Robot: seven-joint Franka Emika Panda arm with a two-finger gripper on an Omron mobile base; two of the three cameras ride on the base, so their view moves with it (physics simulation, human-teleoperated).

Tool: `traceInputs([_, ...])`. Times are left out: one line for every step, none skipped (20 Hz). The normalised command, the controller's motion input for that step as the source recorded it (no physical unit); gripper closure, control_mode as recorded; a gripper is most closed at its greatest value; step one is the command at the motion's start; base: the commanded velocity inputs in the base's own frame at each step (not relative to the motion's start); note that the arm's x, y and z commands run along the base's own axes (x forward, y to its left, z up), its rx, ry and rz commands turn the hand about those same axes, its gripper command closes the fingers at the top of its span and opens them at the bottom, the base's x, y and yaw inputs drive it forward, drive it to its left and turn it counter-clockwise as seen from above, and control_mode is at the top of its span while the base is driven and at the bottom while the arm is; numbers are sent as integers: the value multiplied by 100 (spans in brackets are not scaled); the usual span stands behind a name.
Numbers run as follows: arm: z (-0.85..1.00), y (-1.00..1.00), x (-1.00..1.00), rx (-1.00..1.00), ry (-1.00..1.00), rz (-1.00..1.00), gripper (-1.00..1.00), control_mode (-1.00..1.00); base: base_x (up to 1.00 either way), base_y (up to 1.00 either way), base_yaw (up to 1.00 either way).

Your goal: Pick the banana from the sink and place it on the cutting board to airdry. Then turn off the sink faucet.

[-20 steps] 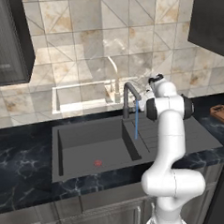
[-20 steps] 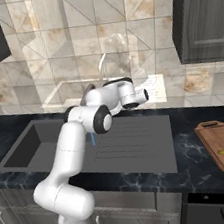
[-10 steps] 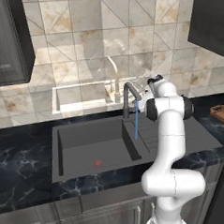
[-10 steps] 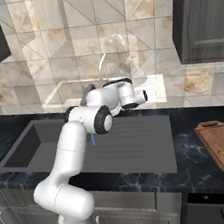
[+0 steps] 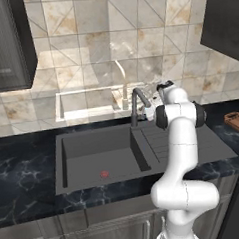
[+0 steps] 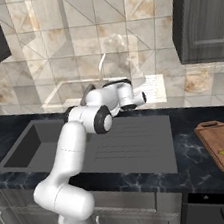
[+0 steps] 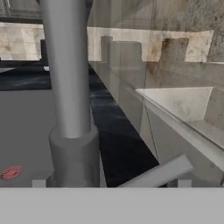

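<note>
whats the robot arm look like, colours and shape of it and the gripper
The arm is glossy white, built of rounded tubular segments that swell at the joints, with dark grey to black round caps and bands at those joints. No cables or markings show. It ends in a white hand whose gripper has small light grey fingers; they are too small here to describe further.

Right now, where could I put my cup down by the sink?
The ribbed drainboard of the dark grey sink is bare, and so is the black marble counter between it and the brown wooden cutting board. It's crowded around the slim grey faucet, where the white arm's end effector sits.
</note>
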Motion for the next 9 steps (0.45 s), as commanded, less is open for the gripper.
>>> traceInputs([-7,100,71,0,-6,2,-100,-100,0,0,0])
traceInputs([-7,100,70,0,-5,2,-100,-100,0,0,0])
traceInputs([-6,100,70,0,-5,2,-100,-100,0,0,0])
traceInputs([-6,100,70,0,-5,2,-100,-100,0,0,0])
traceInputs([-6,100,70,0,-5,2,-100,-100,0,0,0])
traceInputs([-9,100,69,0,-5,3,-100,-100,0,0,0])
traceInputs([-11,100,68,0,-5,3,-100,-100,0,0,0])
traceInputs([-12,100,65,-1,-4,3,-100,-100,0,0,0])
traceInputs([-11,100,63,-3,-5,4,-100,-100,0,0,0])
